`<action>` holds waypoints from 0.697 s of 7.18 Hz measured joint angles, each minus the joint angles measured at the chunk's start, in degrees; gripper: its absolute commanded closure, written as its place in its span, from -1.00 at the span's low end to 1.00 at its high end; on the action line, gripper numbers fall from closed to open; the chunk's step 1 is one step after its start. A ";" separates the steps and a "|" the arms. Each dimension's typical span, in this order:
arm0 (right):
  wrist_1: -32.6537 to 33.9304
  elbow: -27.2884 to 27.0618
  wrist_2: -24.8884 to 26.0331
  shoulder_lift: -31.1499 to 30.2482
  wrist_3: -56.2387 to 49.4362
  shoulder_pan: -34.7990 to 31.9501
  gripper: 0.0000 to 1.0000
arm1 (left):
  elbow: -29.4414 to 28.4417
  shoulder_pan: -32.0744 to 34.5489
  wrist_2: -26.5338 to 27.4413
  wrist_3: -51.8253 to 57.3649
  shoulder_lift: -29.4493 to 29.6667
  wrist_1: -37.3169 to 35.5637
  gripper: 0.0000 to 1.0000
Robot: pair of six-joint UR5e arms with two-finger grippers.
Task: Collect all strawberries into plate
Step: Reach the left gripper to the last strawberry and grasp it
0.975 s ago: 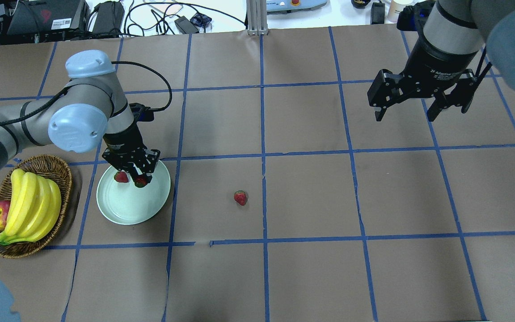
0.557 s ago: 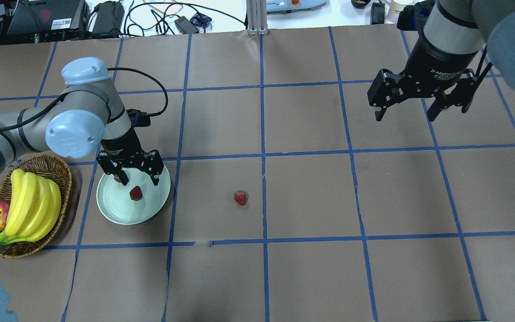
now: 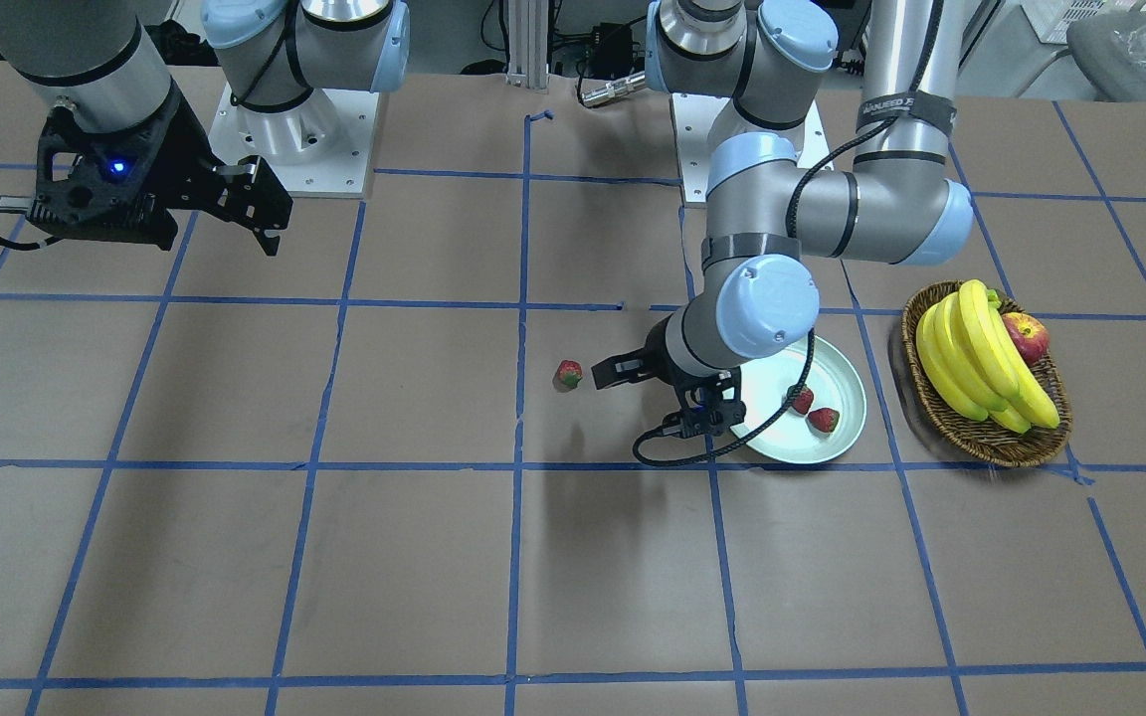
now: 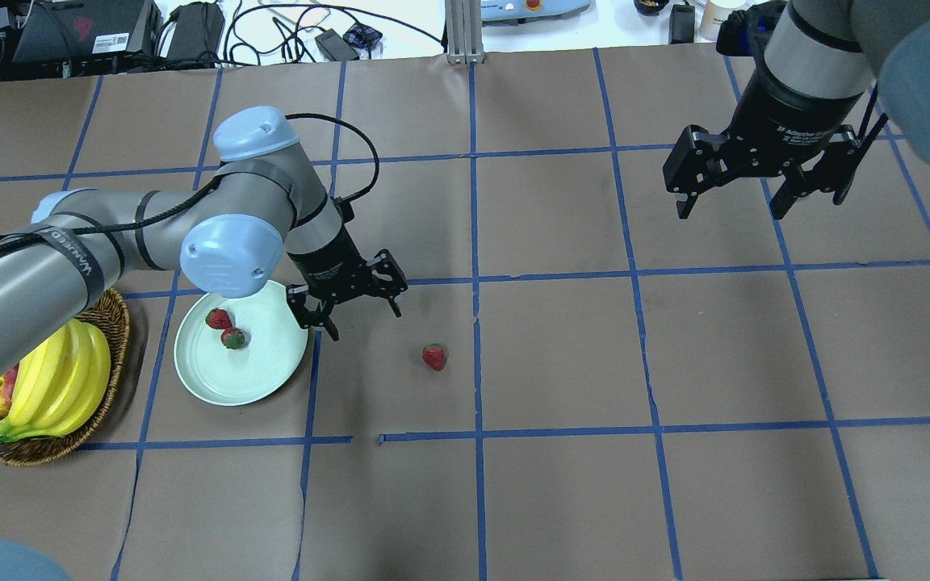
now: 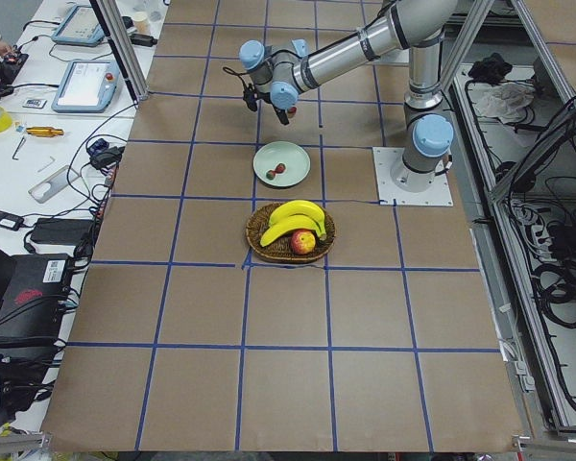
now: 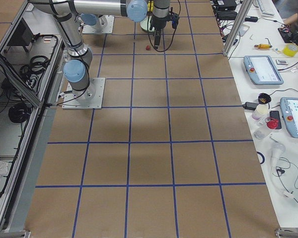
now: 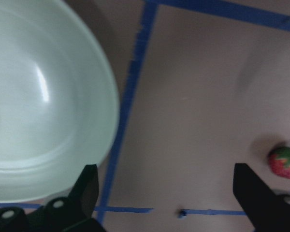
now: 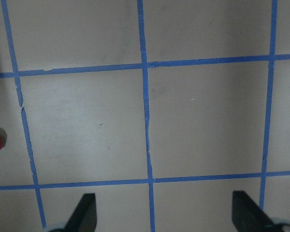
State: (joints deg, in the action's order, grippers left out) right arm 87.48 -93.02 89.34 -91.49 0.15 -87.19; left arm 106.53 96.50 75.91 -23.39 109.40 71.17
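Overhead exterior: how were the strawberries found?

— Two small red ones, green-capped, were seen close together in the pale green plate; the third strawberry was seen on the counter, well apart.

— And the arms?

— The left gripper was held low between plate and third strawberry, fingers wide and empty. The right gripper was held far off, fingers likewise wide.

Bright, even light from overhead; soft shadows lie beside the plate, its gloss glints, and the left wrist view is blurred.
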 measured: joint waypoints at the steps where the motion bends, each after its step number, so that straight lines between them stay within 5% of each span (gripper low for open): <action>1: 0.11 0.04 -0.05 0.00 0.08 0.00 -1.00 | -0.10 1.86 -2.50 -2.25 1.22 -1.03 -1.00; 2: 0.16 0.08 -0.05 -0.07 0.22 0.00 -1.00 | -0.14 3.22 -3.73 -3.18 2.45 -2.58 -0.75; 5: 0.22 -0.25 0.31 -0.24 0.18 0.00 -1.00 | 0.02 4.47 -1.36 -3.51 5.80 -4.80 -0.79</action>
State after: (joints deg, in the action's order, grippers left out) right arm 87.71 -93.27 89.65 -91.74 0.33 -87.19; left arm 106.55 100.97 74.55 -26.90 115.20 66.37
